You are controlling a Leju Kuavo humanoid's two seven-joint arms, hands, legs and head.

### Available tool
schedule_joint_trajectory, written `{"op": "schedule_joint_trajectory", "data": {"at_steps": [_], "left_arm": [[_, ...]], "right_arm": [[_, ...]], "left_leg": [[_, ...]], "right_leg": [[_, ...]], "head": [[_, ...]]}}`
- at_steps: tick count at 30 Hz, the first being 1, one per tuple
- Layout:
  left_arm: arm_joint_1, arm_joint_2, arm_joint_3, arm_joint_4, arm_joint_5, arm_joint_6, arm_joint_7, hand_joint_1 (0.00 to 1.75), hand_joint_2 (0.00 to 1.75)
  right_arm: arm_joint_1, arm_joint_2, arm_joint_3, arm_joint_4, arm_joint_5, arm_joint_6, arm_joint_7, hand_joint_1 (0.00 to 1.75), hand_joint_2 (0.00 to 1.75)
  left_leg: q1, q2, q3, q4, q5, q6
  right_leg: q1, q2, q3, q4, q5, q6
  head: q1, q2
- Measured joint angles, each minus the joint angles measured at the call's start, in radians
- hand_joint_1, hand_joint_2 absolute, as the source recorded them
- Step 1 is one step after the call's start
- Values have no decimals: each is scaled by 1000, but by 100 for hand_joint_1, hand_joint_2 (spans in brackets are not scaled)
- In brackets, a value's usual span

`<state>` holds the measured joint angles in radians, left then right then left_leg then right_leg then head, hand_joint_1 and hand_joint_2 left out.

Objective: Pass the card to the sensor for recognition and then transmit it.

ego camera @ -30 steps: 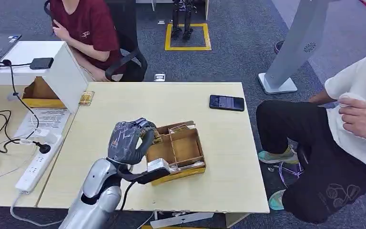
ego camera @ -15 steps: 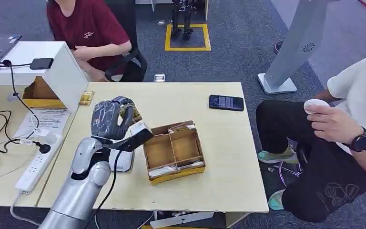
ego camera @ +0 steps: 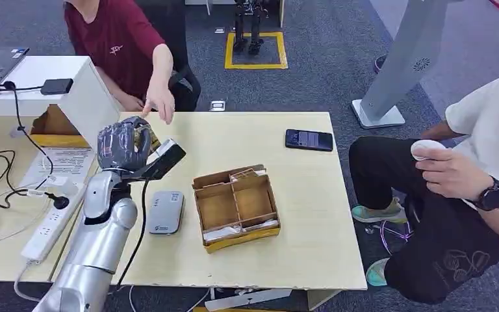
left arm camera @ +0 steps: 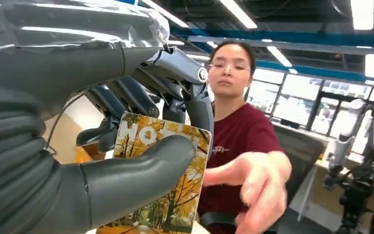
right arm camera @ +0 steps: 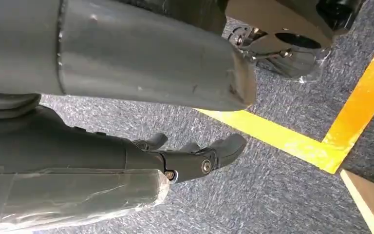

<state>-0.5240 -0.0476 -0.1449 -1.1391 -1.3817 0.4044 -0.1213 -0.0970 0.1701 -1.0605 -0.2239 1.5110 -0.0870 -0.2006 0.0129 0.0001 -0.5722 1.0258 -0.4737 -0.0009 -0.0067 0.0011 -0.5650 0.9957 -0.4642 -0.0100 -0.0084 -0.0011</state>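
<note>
- The left hand [ego camera: 125,145] has risen from the cardboard tray [ego camera: 236,203] toward the tabletop's [ego camera: 299,195] far left corner, past the grey sensor [ego camera: 166,211].
- Its thumb and fingers clamp the card [left arm camera: 163,175].
- A seated person's hand [ego camera: 160,104] now reaches in, so the handover looks close.
- The right hand [right arm camera: 195,156] hangs empty, fingers loosely apart.

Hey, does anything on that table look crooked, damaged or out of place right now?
The cardboard tray sits skewed to the table edges, its divider walls leaning unevenly. Otherwise nothing odd: the left hand holds its card intact.
</note>
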Motion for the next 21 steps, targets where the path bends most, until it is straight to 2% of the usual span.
{"op": "schedule_joint_trajectory", "data": {"at_steps": [5, 19, 20, 21], "left_arm": [[-3, -13, 29, 19, -14, 0, -2, 175, 175], [-4, -21, 45, 39, -17, 0, -2, 175, 175], [-4, -21, 46, 40, -19, 0, -2, 162, 175], [-4, -21, 46, 42, -21, 1, -2, 42, 175]], "right_arm": [[0, -3, 0, 0, 0, 0, -12, 0, 0], [0, -5, 14, 0, 0, 0, -10, 0, 0], [0, -5, 14, 0, 0, 0, -7, 0, 0], [0, -6, 14, 0, 0, 0, -3, 0, 0]], "left_leg": [[0, 0, 0, 0, 0, 0], [0, 0, 0, 0, 0, 0], [0, 0, 0, 0, 0, 0], [0, 0, 0, 0, 0, 0]], "right_leg": [[0, 0, 0, 0, 0, 0], [0, 0, 0, 0, 0, 0], [0, 0, 0, 0, 0, 0], [0, 0, 0, 0, 0, 0]], "head": [[0, 0], [0, 0], [0, 0], [0, 0]]}}
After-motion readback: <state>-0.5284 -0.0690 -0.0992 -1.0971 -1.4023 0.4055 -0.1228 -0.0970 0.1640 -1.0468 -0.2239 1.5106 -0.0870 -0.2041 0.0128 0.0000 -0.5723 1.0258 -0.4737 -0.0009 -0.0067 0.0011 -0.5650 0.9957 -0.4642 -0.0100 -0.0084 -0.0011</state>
